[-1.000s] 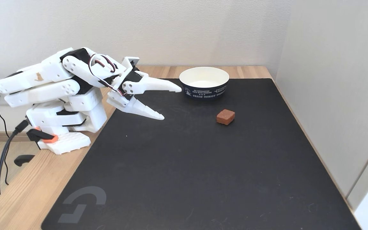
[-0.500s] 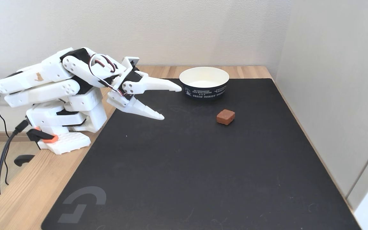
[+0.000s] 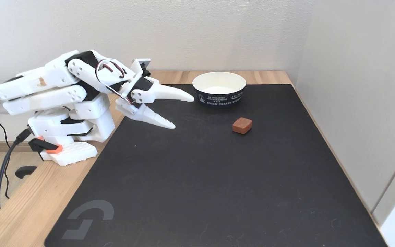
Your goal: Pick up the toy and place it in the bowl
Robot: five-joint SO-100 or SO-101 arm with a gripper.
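**Reach stage: toy not yet grasped**

Fixed view. White two-finger gripper (image 3: 183, 112) on a white printed arm (image 3: 51, 89) is seen at the left of a black rubber desk mat (image 3: 197, 178), which is laid on a light wooden table (image 3: 15, 212). Its fingers are spread wide and nothing is held between them.

Small reddish-brown squarish toy block (image 3: 242, 125) with rounded edges is seen flat on the mat, well apart from the fingertips and to their right. Round paper bowl (image 3: 219, 88), white inside and navy outside with white print, stands upright behind the toy, near it but not touching, and appears empty.

Step in hand is judged to be the approach; the task is barely begun. For the next move, the spread fingers would need to be carried rightward over the toy and lowered astride it before closing.
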